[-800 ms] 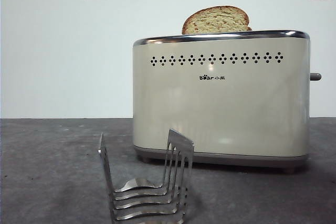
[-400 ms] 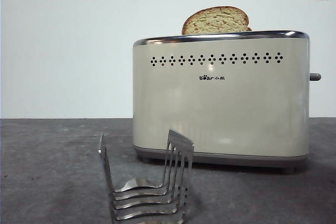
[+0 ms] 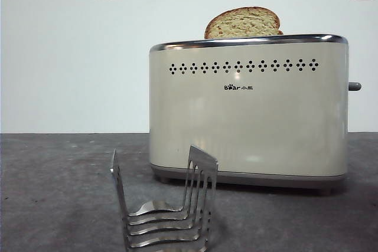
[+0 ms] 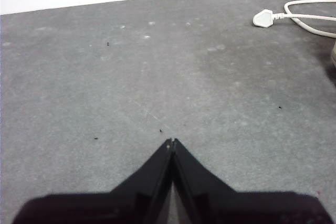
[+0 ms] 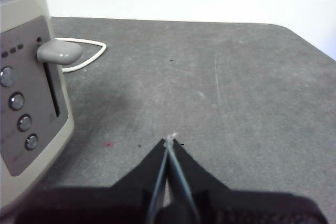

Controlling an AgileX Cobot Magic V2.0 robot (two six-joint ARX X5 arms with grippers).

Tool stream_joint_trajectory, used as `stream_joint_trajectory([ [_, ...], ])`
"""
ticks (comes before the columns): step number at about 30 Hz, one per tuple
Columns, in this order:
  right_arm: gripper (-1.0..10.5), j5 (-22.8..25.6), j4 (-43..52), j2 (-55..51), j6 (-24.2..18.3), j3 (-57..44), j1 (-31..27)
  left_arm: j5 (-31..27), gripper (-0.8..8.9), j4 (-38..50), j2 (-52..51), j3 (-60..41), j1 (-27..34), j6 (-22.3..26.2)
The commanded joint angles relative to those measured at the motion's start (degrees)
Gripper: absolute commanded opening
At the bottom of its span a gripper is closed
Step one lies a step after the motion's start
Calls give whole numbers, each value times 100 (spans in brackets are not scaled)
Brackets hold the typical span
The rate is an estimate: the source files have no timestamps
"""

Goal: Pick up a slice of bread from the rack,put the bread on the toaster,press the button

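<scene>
Both grippers, left (image 4: 171, 142) and right (image 5: 169, 141), have jaws pressed together on nothing, right one near the button (image 5: 59, 52). Your bread (image 3: 243, 23) already sits in the toaster (image 3: 248, 110), the rack (image 3: 165, 208) bare; that button looks small, hard and smooth, so push down on its top. You have a grey table (image 3: 59, 193), rough and flat, and a white wall (image 3: 59, 57) behind.

Front view low, level, close to toaster (image 3: 248, 110); right wrist view shares it; left faces table (image 4: 157, 66)
</scene>
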Motion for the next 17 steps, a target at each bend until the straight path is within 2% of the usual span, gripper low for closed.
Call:
stream_joint_trajectory([
  [1,1,-74,24,-13,122,-59,-4,-11,-3,44,17,-63,20,66],
  [17,1,-61,24,-9,116,-57,-4,-11,-3,44,109,-63,20,66],
])
